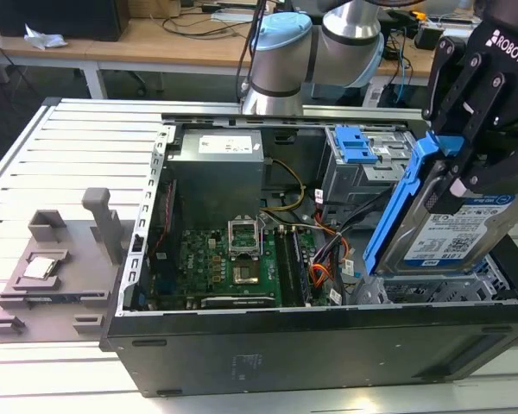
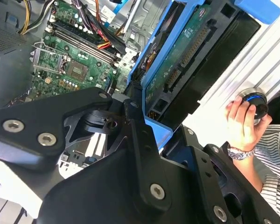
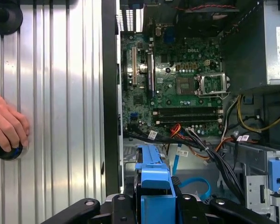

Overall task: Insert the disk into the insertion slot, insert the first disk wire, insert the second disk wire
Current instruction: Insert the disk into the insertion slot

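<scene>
Black gripper (image 3: 154, 203) links are seen closest, clamped on the disk (image 1: 456, 241). It is held steeply tilted in its blue carrier frame (image 1: 395, 216), just above the insertion slot (image 1: 488, 283), at the exterior view's right of the open computer case (image 1: 242, 354). Nothing is seated yet. A snag is judged possible: the tilted frame could be caught on the cage rim or on the loose cables (image 3: 203, 140) beside it. A person's hand (image 3: 7, 122) is rested on a knob near the case. A white printed label is carried by the disk; its print is not read off.
</scene>
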You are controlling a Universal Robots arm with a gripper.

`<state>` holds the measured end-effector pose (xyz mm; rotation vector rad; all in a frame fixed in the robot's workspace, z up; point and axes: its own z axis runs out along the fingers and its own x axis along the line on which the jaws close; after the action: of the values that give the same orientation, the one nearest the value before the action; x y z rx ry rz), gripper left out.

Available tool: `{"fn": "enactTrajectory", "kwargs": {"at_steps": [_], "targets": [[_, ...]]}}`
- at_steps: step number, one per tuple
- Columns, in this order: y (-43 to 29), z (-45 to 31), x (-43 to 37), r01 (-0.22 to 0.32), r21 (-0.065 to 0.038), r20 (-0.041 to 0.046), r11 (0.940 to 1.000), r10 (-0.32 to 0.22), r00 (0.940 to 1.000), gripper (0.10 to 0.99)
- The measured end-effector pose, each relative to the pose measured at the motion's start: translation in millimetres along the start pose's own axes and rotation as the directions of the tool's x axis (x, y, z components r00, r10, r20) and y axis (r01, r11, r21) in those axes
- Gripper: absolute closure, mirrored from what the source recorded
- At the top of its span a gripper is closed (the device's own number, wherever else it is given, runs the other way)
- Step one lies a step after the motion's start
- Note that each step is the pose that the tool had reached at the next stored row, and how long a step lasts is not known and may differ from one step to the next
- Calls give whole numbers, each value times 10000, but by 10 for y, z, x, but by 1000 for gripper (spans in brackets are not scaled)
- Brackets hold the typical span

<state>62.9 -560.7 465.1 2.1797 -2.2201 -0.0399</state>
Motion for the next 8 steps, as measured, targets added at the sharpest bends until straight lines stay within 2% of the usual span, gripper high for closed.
{"fn": "enactTrajectory", "kwargs": {"at_steps": [3,6,8], "targets": [[-1,22,-30,2,0,3,10000,-2,10000,718],[-49,80,-145,1,-3,2,10000,-1,10000,718],[-84,104,-189,2,-8,0,10000,-2,10000,718]]}}
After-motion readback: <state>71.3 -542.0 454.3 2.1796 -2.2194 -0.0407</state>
